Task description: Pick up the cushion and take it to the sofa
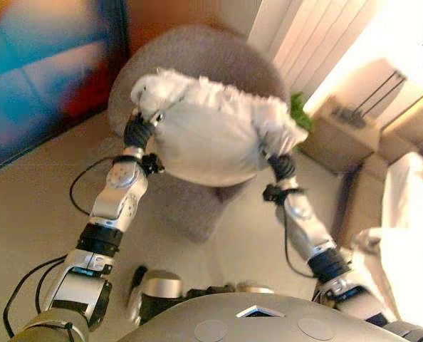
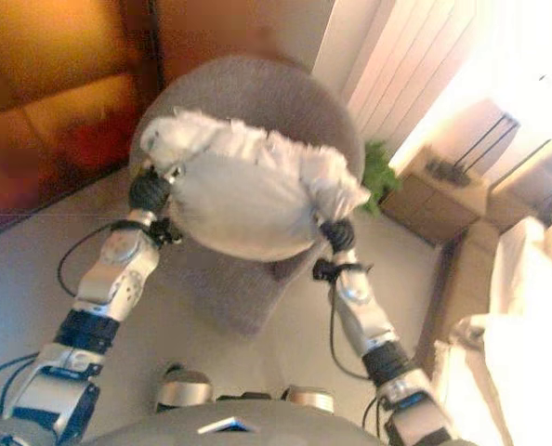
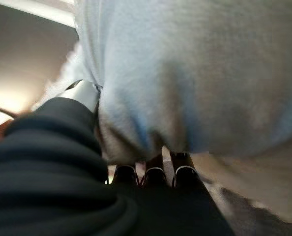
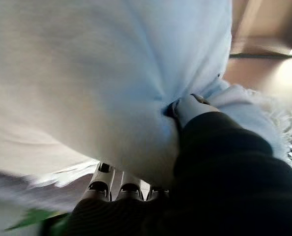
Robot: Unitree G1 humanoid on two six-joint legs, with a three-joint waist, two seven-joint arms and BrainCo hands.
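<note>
A white cushion [image 1: 204, 139] with fringed edges hangs in the air between my two hands, above a grey seat. My left hand [image 1: 139, 128] grips its left end and my right hand [image 1: 281, 165] grips its right end. In the left wrist view the cushion [image 3: 195, 73] bulges over the curled fingers [image 3: 153, 172], and the thumb [image 3: 84, 93] presses into the fabric. The right wrist view shows the same grip: thumb [image 4: 190, 105] dug into the cushion [image 4: 87, 73], fingers [image 4: 104, 182] curled beneath. The beige sofa [image 1: 364, 196] lies at the right edge, partly under white cloth [image 1: 411, 235].
A round grey armchair [image 1: 197, 53] stands directly under and behind the cushion. A small wooden side table [image 1: 340, 135] and a green plant [image 1: 300, 114] sit to its right by the curtain. A dark-framed panel [image 1: 48, 71] fills the left wall.
</note>
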